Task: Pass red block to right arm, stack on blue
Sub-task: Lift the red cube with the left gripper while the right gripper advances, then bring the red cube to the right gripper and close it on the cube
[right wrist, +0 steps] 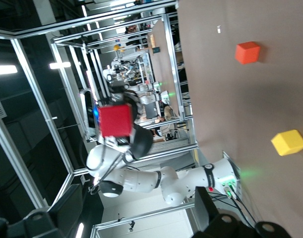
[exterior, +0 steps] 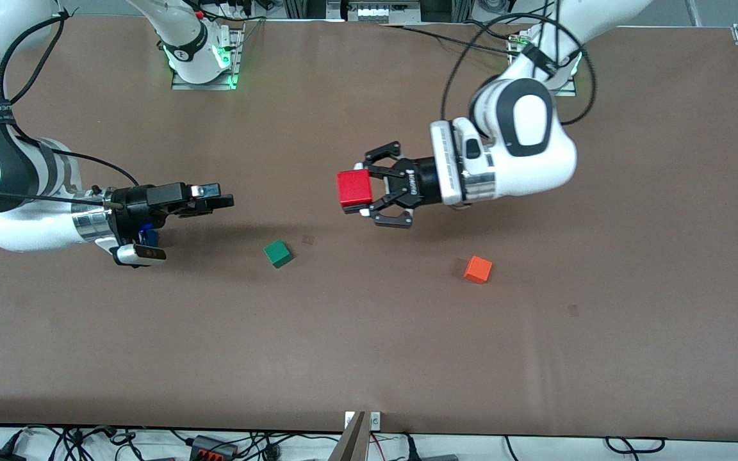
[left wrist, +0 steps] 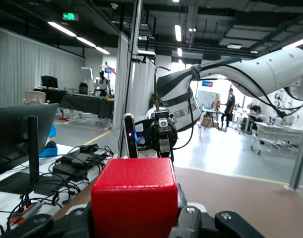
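Observation:
My left gripper [exterior: 362, 191] is shut on the red block [exterior: 354, 188] and holds it in the air over the middle of the table, pointed toward the right arm. The block fills the lower middle of the left wrist view [left wrist: 135, 198] and shows small in the right wrist view [right wrist: 116, 120]. My right gripper [exterior: 225, 196] is open and empty, level with the block and pointed at it, with a wide gap between them. It faces the camera in the left wrist view [left wrist: 162, 141]. A bit of the blue block [exterior: 147, 234] shows under the right wrist, mostly hidden.
A green cube [exterior: 277, 253] lies on the brown table [exterior: 369, 346] between the grippers and nearer the front camera. An orange cube [exterior: 478, 269] lies toward the left arm's end and also shows in the right wrist view [right wrist: 247, 52]. A yellow cube [right wrist: 289, 142] shows only there.

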Available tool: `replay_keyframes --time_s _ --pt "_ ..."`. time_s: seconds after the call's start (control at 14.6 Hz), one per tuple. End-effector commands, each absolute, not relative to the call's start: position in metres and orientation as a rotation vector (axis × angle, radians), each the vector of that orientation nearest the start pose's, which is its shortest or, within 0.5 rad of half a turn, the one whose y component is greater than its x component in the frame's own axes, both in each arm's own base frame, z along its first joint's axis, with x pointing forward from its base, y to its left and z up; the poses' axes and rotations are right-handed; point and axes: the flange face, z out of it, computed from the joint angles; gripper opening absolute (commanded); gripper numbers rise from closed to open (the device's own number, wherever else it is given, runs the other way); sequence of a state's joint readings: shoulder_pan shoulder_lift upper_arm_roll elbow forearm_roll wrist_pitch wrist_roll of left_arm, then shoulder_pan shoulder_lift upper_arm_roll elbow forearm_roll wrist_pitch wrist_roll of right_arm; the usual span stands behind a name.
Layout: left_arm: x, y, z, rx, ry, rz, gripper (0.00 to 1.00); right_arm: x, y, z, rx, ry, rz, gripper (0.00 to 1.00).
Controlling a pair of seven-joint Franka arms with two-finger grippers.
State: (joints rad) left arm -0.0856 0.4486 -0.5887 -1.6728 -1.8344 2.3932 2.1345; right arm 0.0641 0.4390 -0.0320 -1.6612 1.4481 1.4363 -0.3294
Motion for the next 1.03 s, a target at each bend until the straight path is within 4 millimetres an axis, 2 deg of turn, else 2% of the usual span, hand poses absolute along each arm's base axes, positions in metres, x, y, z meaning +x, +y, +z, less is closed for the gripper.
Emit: replay_keyframes --time_s 0.0,0.21,0.27,0.34,0.41,0.62,0.75,0.96 --pt "0.57 -0.407 0.425 1.416 -1.002 1.321 0.06 0.635 0.165 0.413 -1.573 -0.008 0.332 1.0" --pt "0.567 -0.415 0.417 1.417 -1.001 1.303 0.06 0.637 0.172 0.409 -1.573 0.062 0.408 1.0" --pt "0.565 -0.418 0.415 1.418 -1.0 1.297 0.06 0.639 0.177 0.416 -1.584 0.042 0.403 1.0" --pt "0.56 -0.424 0.411 1.424 -1.007 1.284 0.06 0.64 0.183 0.414 -1.587 0.039 0.408 1.0" --pt "0.561 -0.422 0.409 1.436 -1.006 1.285 0.06 0.64 0.19 0.413 -1.589 0.037 0.407 1.0" --pt "0.562 -0.421 0.409 1.436 -1.008 1.287 0.06 0.64 0.224 0.42 -1.631 0.021 0.376 1.0" --pt "0.563 -0.42 0.409 1.437 -1.007 1.288 0.06 0.639 0.244 0.41 -1.651 0.042 0.366 1.0" --pt "0.562 -0.421 0.409 1.436 -1.006 1.287 0.06 0.637 0.27 0.413 -1.679 0.051 0.339 1.0"
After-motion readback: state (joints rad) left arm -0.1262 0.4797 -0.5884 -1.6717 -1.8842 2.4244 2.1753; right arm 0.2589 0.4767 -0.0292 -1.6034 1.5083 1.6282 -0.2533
